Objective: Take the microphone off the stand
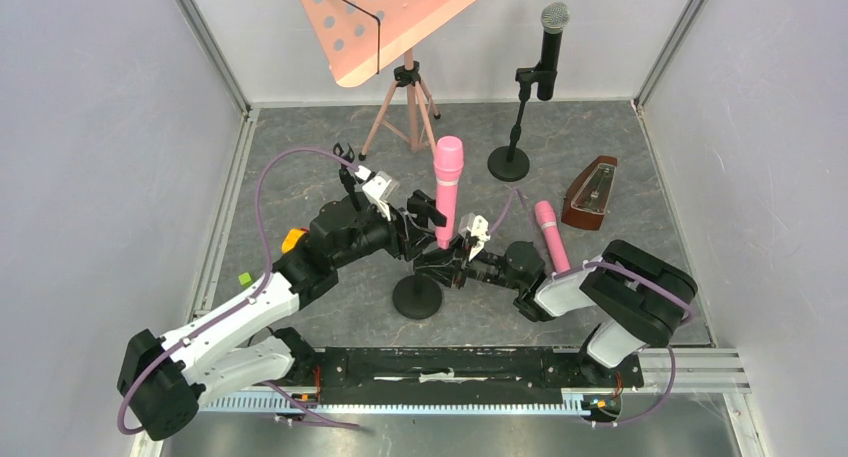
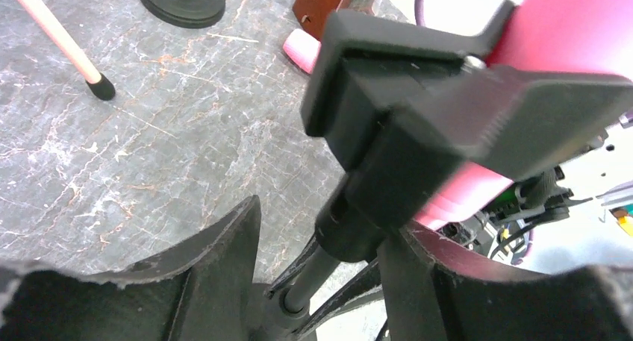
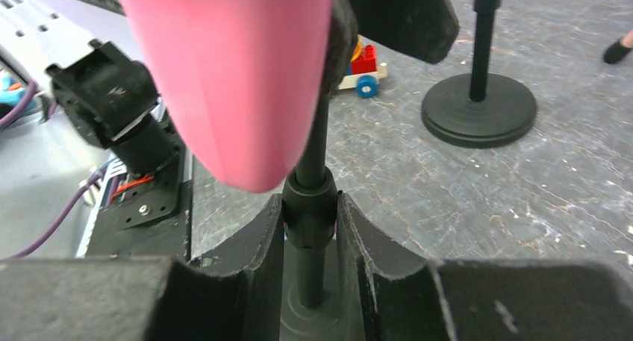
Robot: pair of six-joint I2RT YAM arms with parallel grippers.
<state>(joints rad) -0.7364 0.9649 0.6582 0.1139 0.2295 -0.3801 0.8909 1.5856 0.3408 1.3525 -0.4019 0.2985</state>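
While the right gripper (image 3: 310,214) clamps the stand (image 1: 417,297), the half-open, empty left gripper (image 2: 321,233) must grasp the microphone (image 1: 447,192) just ahead.

Table (image 1: 300,187) is being overlooked from above; stand (image 3: 308,199) is being framed closely, between pincer fingers (image 3: 254,266), by both wrist views.
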